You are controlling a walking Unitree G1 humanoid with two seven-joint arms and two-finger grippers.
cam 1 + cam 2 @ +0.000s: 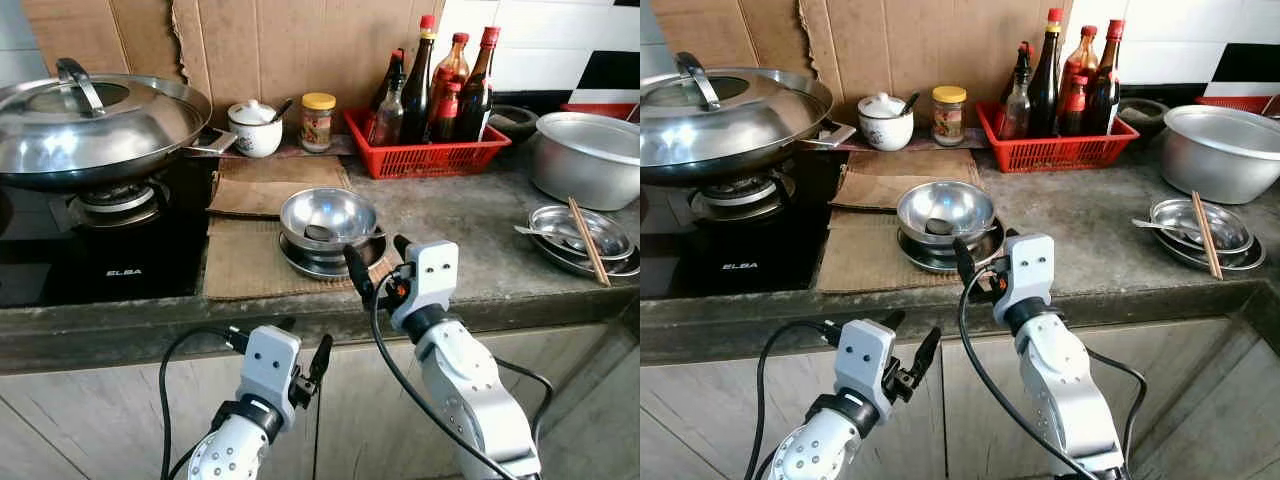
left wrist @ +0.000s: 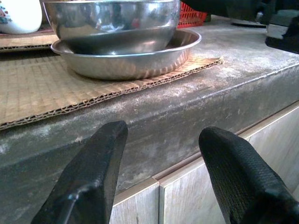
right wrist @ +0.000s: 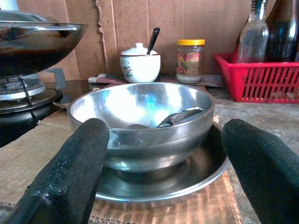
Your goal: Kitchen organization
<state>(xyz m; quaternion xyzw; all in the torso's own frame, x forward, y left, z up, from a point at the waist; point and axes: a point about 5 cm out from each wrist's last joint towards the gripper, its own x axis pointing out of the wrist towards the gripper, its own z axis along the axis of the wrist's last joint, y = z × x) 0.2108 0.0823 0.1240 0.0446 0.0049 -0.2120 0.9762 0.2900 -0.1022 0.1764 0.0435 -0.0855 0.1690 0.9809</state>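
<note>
A steel bowl [image 1: 327, 218] with a spoon [image 3: 180, 116] inside rests on a steel plate [image 1: 300, 262], on brown cardboard [image 1: 250, 262] near the counter's front edge. My right gripper [image 1: 378, 264] is open, level with the counter just in front of the bowl, its fingers [image 3: 74, 163] spread either side of it in the right wrist view. My left gripper [image 1: 280, 345] is open and lower, in front of the cabinet below the counter edge; its fingers [image 2: 88, 172] point at the counter's face beneath the plate [image 2: 126, 60].
A lidded wok [image 1: 90, 120] sits on the black stove [image 1: 100, 250] at left. At the back stand a white sugar pot [image 1: 255, 128], a jar [image 1: 318, 121] and a red basket of bottles [image 1: 425, 150]. At right: a large steel pot [image 1: 590, 155] and plates with chopsticks [image 1: 588, 240].
</note>
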